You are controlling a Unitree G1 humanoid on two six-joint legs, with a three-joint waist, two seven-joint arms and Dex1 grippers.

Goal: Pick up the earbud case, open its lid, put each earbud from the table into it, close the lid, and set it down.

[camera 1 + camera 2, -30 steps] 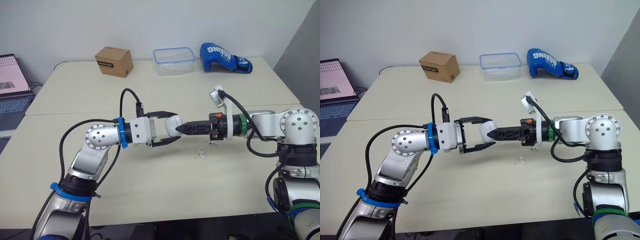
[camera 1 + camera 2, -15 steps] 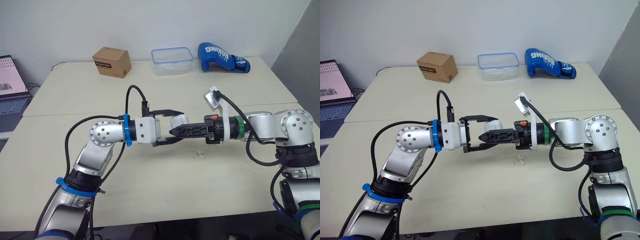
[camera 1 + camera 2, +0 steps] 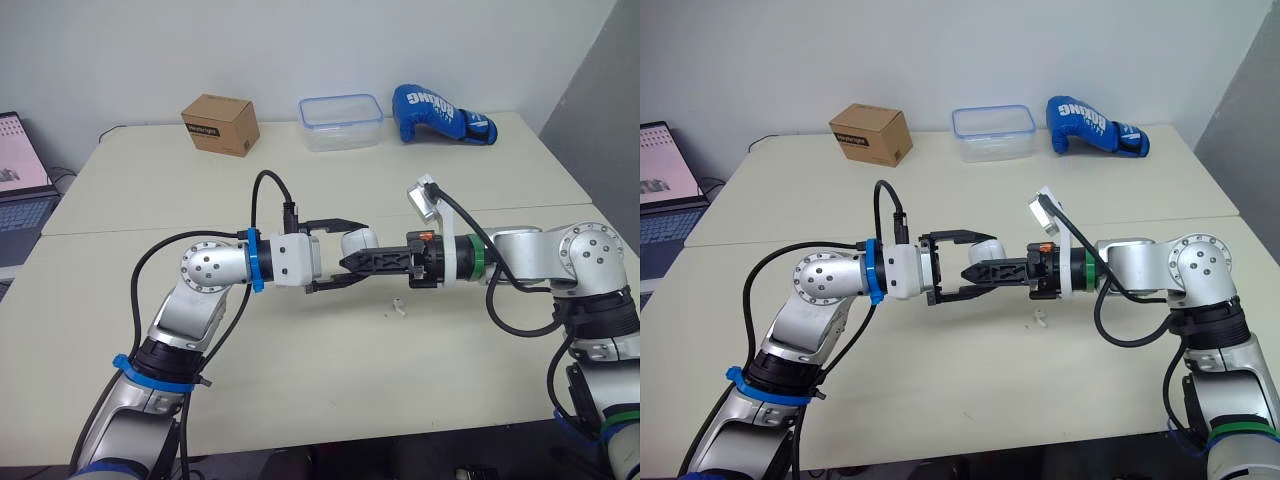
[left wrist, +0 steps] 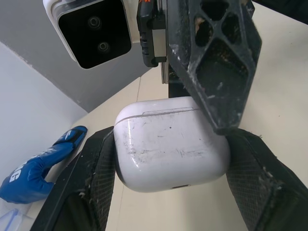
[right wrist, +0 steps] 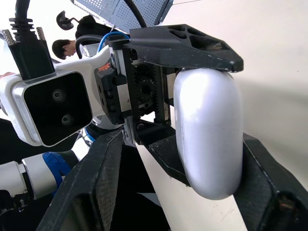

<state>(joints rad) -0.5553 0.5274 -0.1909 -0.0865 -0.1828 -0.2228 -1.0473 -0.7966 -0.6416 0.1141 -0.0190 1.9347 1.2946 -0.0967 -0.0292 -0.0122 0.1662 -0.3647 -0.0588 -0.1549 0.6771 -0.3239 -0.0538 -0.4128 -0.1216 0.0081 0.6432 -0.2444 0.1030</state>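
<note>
1. Since a second ago: pushed right gripper [image 3: 347, 263] deeper, fingers closing astride earbud case [image 3: 358, 241]. Reads as set-up for prying the lid.
2. Holding case clamped in left gripper [image 3: 357, 253], above table [image 3: 300, 360]; one earbud [image 3: 399, 307] lying on table near the case, right-arm side.
3. Getting lid seam [image 4: 159, 111] from left wrist view, probably shut; too small to read from head views.
</note>
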